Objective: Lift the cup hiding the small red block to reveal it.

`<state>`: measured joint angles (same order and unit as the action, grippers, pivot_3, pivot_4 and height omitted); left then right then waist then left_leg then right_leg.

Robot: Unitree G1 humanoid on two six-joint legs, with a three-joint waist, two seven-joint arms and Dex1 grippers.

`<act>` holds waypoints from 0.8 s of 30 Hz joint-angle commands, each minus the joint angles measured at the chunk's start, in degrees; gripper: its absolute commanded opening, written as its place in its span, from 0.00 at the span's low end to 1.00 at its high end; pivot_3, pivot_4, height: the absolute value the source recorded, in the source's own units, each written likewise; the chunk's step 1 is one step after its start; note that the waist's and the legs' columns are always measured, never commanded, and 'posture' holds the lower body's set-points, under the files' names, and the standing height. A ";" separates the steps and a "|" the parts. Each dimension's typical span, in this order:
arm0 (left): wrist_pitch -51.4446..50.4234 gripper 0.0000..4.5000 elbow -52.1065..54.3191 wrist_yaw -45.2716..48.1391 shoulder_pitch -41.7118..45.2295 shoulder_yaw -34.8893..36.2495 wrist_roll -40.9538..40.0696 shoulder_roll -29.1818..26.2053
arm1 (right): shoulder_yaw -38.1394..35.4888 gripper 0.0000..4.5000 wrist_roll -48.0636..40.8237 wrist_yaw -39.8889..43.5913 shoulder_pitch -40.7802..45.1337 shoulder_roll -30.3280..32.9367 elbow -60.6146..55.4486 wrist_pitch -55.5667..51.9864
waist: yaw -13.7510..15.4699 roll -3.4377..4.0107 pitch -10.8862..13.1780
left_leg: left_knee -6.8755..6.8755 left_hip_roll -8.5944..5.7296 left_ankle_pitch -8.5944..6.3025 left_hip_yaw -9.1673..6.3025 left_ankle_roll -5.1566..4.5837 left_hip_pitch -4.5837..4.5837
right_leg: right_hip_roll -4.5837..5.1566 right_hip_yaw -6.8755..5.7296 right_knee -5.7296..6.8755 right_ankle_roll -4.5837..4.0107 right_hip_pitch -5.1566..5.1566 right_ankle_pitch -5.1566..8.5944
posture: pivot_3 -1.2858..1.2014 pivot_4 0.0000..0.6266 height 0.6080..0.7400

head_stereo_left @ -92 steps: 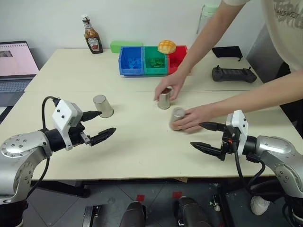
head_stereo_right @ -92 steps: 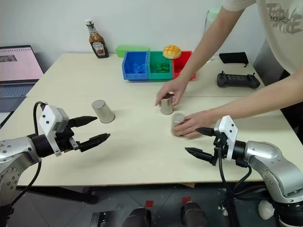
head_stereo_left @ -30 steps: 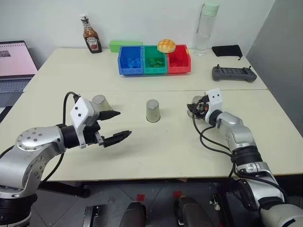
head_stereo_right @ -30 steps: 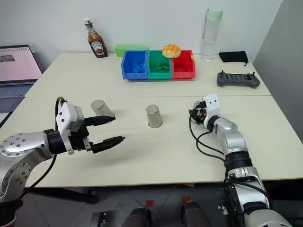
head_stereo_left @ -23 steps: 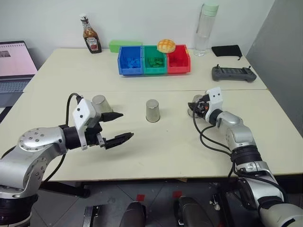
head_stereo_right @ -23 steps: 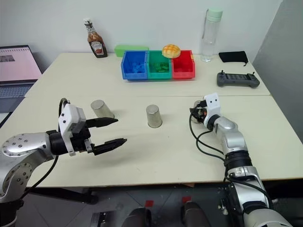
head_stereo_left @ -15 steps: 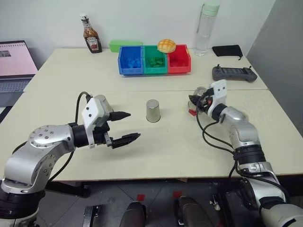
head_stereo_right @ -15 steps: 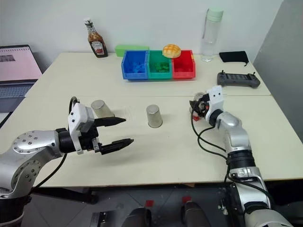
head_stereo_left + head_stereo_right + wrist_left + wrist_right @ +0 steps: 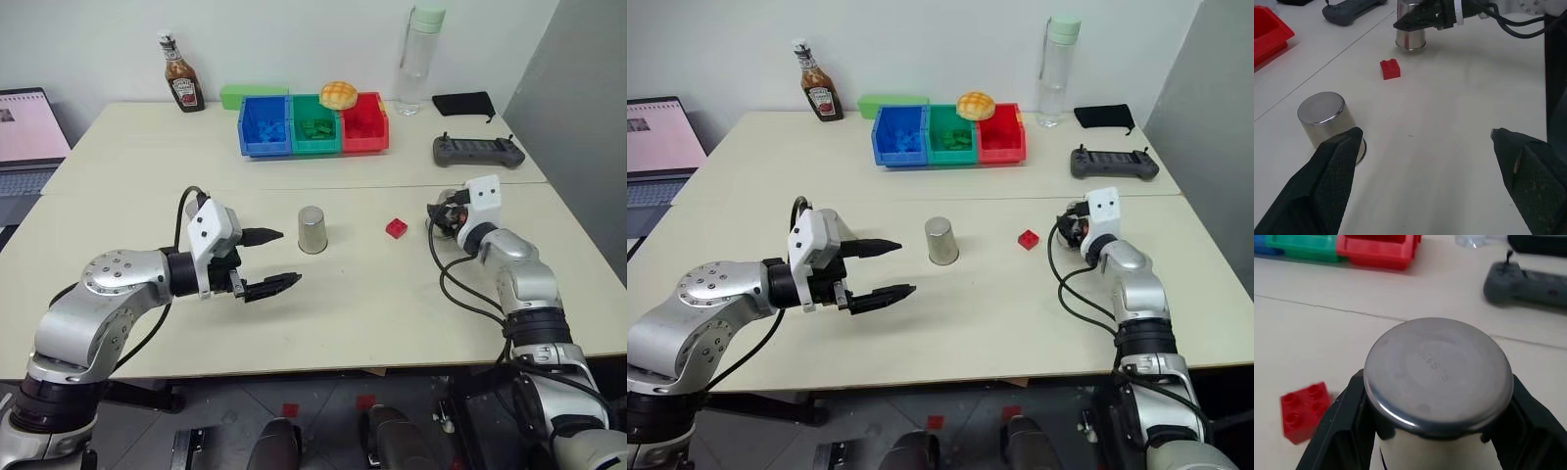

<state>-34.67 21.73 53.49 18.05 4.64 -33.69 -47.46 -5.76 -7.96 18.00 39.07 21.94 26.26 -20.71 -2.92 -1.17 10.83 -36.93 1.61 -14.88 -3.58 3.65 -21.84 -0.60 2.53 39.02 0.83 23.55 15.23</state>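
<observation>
beige tabletop (image 9: pixel 323 323): small red plastic block (image 9: pixel 396 228) exposed; right gripper (image 9: pixel 1437 431) grasping shiny silver metal cup (image 9: pixel 1437 369) beside it; left gripper (image 9: pixel 274 262) spread, empty.

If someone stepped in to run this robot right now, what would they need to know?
Right gripper: its black fingers sit on either side of the cup, which is off to the right of the small red block; whether it grips or has let go cannot be told.
Left gripper: open, holding nothing, hovering over the table.
Another cup stands upside down mid-table, untouched.
Done: the block lies uncovered in plain sight.
Left: nothing but parking the cup and pulling the arms back.
</observation>
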 commanded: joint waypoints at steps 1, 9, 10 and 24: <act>1.10 1.00 0.11 0.67 0.99 0.31 0.54 -0.21 | -2.07 0.89 -0.39 -1.96 2.81 -0.28 2.09 0.88 | -0.01 0.00 0.00 | 0.00 0.00 0.00 0.01 0.00 -0.01 | 0.00 0.01 -0.01 0.00 0.00 0.00 | 0.52 0.24 1.00; 2.23 1.00 -0.34 -2.02 0.55 1.90 2.37 0.90 | -6.27 1.00 -6.09 1.92 1.61 -0.79 -6.99 4.36 | -0.04 0.01 0.00 | 0.00 0.01 0.00 0.00 0.00 -0.02 | 0.00 0.01 -0.01 0.00 0.01 0.00 | 0.52 0.24 1.00; 2.36 1.00 -0.35 -2.51 0.38 2.18 2.74 0.88 | -6.22 1.00 -6.42 2.65 0.94 -0.46 -9.11 4.58 | -0.03 0.00 0.00 | 0.00 0.01 0.00 -0.01 0.00 -0.02 | 0.00 0.00 -0.01 0.00 0.00 0.00 | 0.52 0.24 1.00; 0.18 1.00 3.56 -5.39 -11.61 13.10 4.56 -4.05 | -6.29 1.00 -27.79 23.38 -25.02 15.23 -51.17 -14.56 | 0.58 0.00 0.00 | -0.03 0.05 -0.02 -0.02 -0.03 0.00 | 0.02 -0.01 -0.02 0.28 -0.02 0.16 | 0.52 0.24 1.00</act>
<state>-34.42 21.89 46.86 8.02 13.75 -26.79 -50.73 -9.95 -31.04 41.27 15.10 36.44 -20.09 -31.51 -2.34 -1.17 10.83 -36.97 1.66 -14.90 -3.59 3.62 -21.82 -0.58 2.53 39.00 1.13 23.52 15.38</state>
